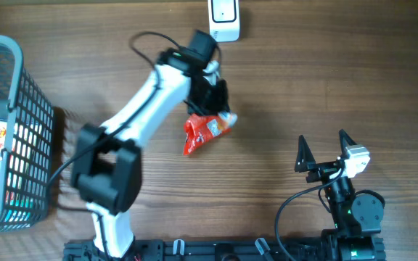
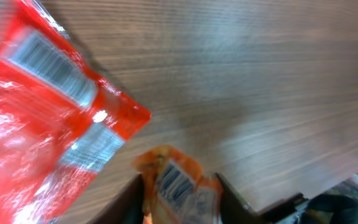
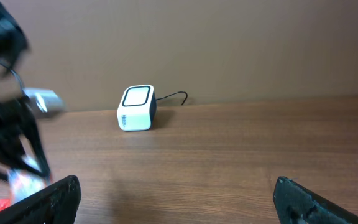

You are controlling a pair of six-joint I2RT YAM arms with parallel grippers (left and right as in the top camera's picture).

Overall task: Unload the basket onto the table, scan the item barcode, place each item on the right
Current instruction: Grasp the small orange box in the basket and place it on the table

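Note:
A red snack packet [image 1: 203, 132] lies on the wooden table; in the left wrist view the red packet [image 2: 42, 124] shows a barcode strip. My left gripper [image 1: 212, 100] hovers just over its upper end. Between the left gripper's [image 2: 179, 176] dark fingers sits a small orange packet [image 2: 178, 190] with a blue barcode facing the camera; whether the fingers press on it is unclear. The white scanner [image 1: 224, 20] stands at the far table edge, and the right wrist view has the scanner [image 3: 135, 107] against the wall. My right gripper [image 1: 322, 139] rests open near the front right, nothing between its fingers [image 3: 176, 183].
A grey wire basket [image 1: 35, 109] holding boxed goods stands at the left edge. The left arm [image 3: 5, 124] blurs across the left of the right wrist view. A thin cable [image 3: 173, 96] trails from the scanner.

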